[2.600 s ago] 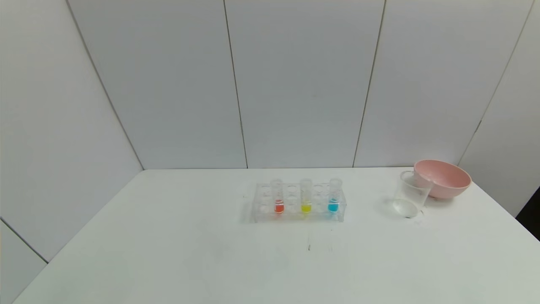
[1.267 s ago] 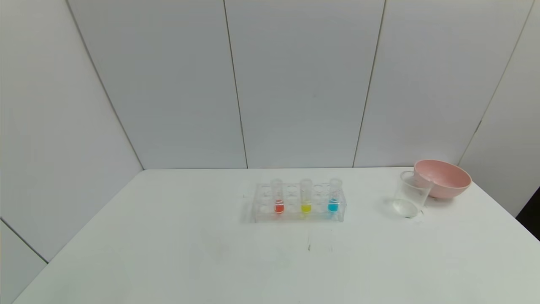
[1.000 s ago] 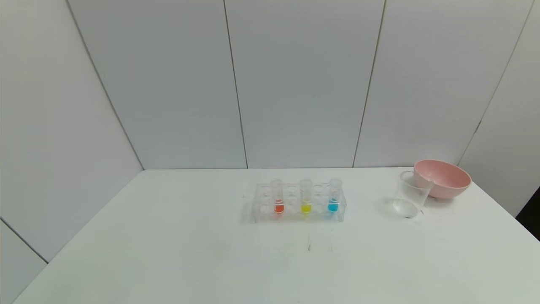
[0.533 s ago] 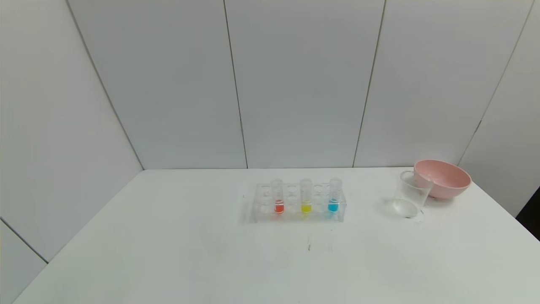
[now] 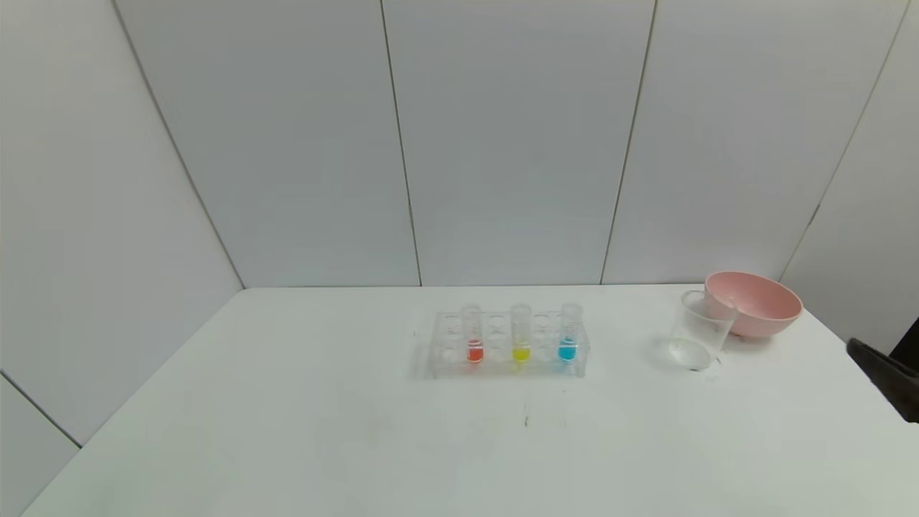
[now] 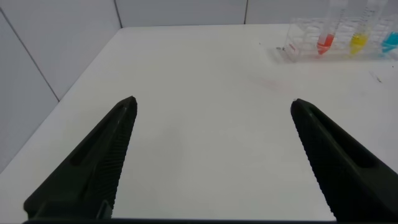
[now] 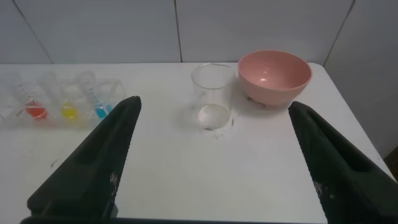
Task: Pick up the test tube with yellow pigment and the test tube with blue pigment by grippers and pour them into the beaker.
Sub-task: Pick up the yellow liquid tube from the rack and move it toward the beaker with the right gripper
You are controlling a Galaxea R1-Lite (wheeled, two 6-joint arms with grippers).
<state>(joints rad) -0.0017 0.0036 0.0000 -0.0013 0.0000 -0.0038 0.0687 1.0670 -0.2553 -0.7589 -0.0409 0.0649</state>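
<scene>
The test tube with yellow pigment (image 5: pixel 521 337) and the test tube with blue pigment (image 5: pixel 568 336) stand upright in a clear rack (image 5: pixel 506 368) at mid-table. The blue tube is the rightmost. The empty clear beaker (image 5: pixel 700 330) stands to the rack's right. My right gripper (image 7: pixel 214 104) is open and holds nothing. It hovers over the table's right front, facing the beaker (image 7: pixel 212 96), and only a dark tip (image 5: pixel 884 375) shows at the head view's right edge. My left gripper (image 6: pixel 212 101) is open and empty over the table's left side, well away from the rack.
A third tube with orange-red liquid (image 5: pixel 474 339) sits at the rack's left. A pink bowl (image 5: pixel 754 303) rests right behind the beaker, near the table's back right corner. White wall panels close off the back and left. The table's right edge is close to the bowl.
A dark tip of my right gripper has come into the head view at the right edge. The rack, tubes, beaker and bowl have not moved.
</scene>
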